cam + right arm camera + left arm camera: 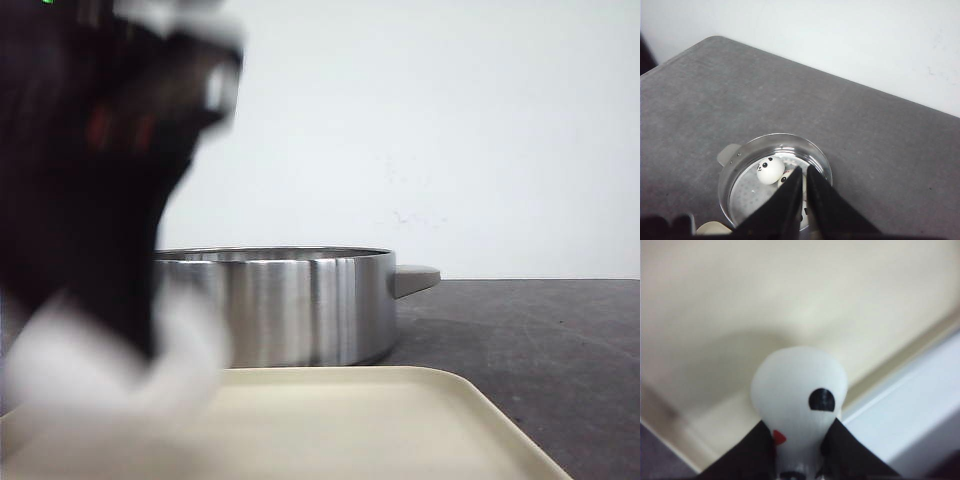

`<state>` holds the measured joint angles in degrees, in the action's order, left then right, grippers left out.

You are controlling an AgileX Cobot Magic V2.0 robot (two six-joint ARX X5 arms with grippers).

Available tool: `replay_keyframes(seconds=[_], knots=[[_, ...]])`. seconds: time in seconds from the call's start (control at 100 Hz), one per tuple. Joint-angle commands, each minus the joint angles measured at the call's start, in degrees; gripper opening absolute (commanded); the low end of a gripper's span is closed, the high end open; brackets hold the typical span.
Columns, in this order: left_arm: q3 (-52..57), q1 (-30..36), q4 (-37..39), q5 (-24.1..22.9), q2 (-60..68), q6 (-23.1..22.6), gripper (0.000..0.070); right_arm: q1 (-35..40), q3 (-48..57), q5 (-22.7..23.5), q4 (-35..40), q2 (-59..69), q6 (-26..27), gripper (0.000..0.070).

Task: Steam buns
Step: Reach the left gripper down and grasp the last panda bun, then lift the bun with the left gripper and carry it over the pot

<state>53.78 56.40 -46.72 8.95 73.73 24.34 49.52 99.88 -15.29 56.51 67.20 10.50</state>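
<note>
Grip of the left gripper (799, 460) is clenched on a round white panda-faced bun (799, 390); the round steel steamer pot (290, 305) lies just beyond the cream tray (400, 420), nearer this arm; the right gripper (805, 200) is seen closed and empty.

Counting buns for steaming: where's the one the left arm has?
Left wrist view: bun pinched in the left end effector, above the cream tray.

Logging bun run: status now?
Left gripper shut on a bun over the tray. Right gripper shut, empty. Buns already in the pot. Nothing blocking.
</note>
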Motion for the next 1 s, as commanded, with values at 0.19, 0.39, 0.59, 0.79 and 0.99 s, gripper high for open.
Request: replay_keyframes(seconds=[0.19, 0.39, 0.59, 0.79, 0.99], knots=[[14.25, -2.99, -4.44, -2.01, -3.48, -4.46, 0.0006, 0.66, 0.94, -0.20, -0.31, 0.42, -0.44, 0.0006], [22.51, -10.64, -7.21, -6.40, 1.68, -13.49, 0.0005, 0.66, 0.94, -0.20, -0.33, 0.48, -0.39, 0.0006], [25.49, -18.93, -7.41, -6.45, 11.08, -19.52, 0.0006, 0.66, 0.94, -0.11, -0.24, 0.50, 0.02, 0.0006], [25.53, -22.95, -5.03, -6.62, 20.68, -21.33, 0.0005, 0.66, 0.94, 0.07, 0.15, 0.50, -0.02, 0.0006], [25.53, -23.50, -2.99, -6.58, 26.16, -21.97, 0.0006, 0.66, 0.94, 0.00, 4.50, 0.50, 0.61, 0.0006]])
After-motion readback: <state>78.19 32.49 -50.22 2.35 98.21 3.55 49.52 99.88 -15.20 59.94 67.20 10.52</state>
